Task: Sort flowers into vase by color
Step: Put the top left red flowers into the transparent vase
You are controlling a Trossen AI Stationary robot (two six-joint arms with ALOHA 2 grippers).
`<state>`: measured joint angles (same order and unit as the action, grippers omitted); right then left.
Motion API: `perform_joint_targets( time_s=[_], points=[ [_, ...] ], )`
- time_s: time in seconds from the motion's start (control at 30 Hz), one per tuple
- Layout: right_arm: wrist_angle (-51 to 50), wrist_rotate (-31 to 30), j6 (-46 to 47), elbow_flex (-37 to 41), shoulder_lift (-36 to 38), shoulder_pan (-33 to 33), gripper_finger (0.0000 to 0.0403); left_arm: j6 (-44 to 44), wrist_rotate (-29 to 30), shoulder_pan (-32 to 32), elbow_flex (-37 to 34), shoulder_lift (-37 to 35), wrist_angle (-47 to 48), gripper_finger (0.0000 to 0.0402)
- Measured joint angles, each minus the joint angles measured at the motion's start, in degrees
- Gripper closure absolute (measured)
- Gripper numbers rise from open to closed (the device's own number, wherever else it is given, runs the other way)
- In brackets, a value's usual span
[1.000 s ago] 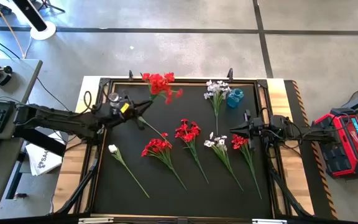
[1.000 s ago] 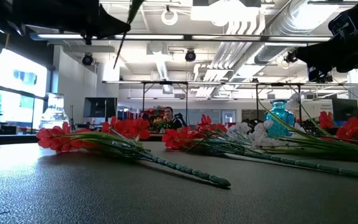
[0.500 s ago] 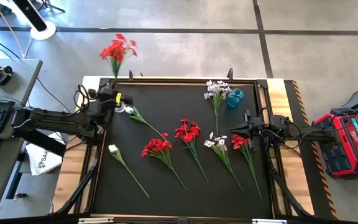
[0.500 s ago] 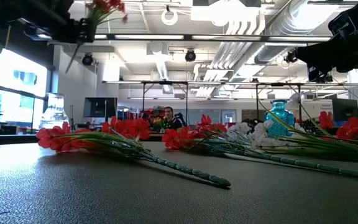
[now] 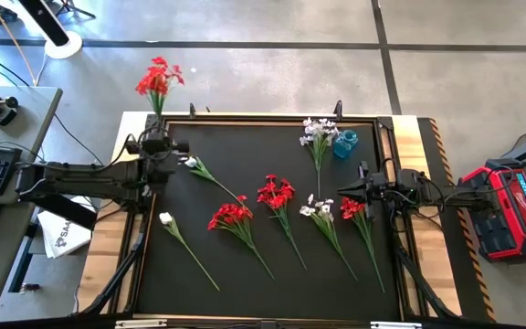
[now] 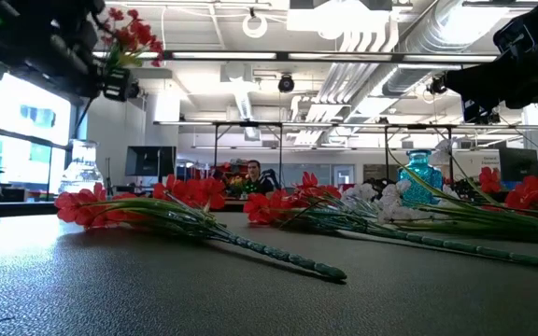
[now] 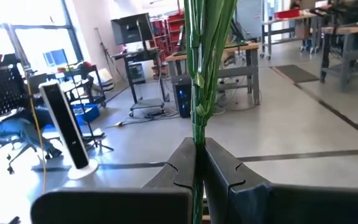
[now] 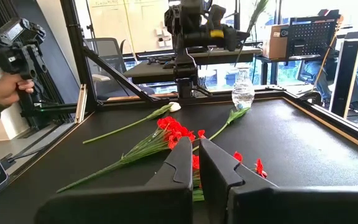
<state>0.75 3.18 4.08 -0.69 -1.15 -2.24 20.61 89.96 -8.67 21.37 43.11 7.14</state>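
The left gripper (image 5: 156, 137) is clenched on the stem of a red flower spray (image 5: 157, 78), holding it upright above the table's far left corner. Just beside it stands a clear glass vase (image 8: 243, 94). Other flowers lie flat on the black mat (image 5: 245, 283), between both arms. The right gripper (image 5: 343, 192) is closed and empty, hovering beside a red spray (image 5: 352, 208); a blue vase (image 5: 344, 143) stands near it.
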Motion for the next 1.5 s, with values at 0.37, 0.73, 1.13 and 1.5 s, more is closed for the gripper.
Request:
perform_joint_targets(
  time_s=[0.37, 0.73, 1.13, 1.5],
  points=[
    [0.0, 0.0, 0.0, 0.0, 0.0, 0.0, 0.0402, 10.2, 0.1, 2.9, 0.0, 0.0, 5.2, 0.0401],
    [0.0, 0.0, 0.0, 0.0, 0.0, 0.0, 0.0402, -0.9, 0.1, 5.6, 0.0, -0.1, -1.8, 0.0402],
    [0.0, 0.0, 0.0, 0.0, 0.0, 0.0, 0.0402, -10.8, -12.6, 6.6, 0.0, -5.3, -4.2, 0.0402],
    [0.0, 0.0, 0.0, 0.0, 0.0, 0.0, 0.0402, -26.4, -14.5, 3.2, -7.4, -19.3, -17.7, 0.0402]
  ],
)
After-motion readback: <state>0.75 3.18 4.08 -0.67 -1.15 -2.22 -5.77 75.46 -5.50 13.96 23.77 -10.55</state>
